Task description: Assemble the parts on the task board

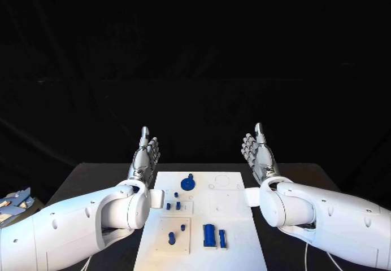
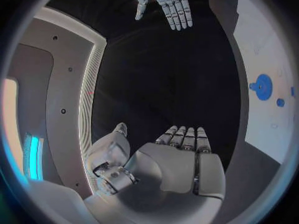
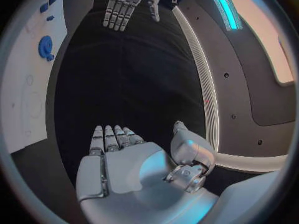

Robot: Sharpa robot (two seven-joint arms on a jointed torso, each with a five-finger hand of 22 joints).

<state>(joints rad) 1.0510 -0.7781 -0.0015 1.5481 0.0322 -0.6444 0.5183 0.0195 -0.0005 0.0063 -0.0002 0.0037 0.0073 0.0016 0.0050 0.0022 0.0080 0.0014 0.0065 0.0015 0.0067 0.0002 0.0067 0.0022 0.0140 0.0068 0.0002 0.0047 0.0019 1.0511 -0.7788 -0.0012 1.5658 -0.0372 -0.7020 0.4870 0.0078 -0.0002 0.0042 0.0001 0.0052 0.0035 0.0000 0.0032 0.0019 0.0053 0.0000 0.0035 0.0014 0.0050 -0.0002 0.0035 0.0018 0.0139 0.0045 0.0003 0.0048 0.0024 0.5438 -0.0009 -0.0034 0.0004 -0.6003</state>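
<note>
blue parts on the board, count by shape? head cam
Round disc: 1
Small pegs: 4
Oblong piece: 1
Block: 1
Long bar: 1
Total on the task board: 8

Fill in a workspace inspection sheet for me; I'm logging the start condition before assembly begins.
Surface: black table, dark and matte.
Job's things: white task board lies between the arms; on it a round blue part near the far end, small blue pieces mid-board, an upright blue block with a thin piece beside it, and a blue piece near the front.
Clutter: pale and blue items off the table's left side; too small to identify.
Hands: left hand and right hand are raised with fingers extended, holding nothing.
Cables: thin white cables beside the arms.
Surroundings: black backdrop.
</note>
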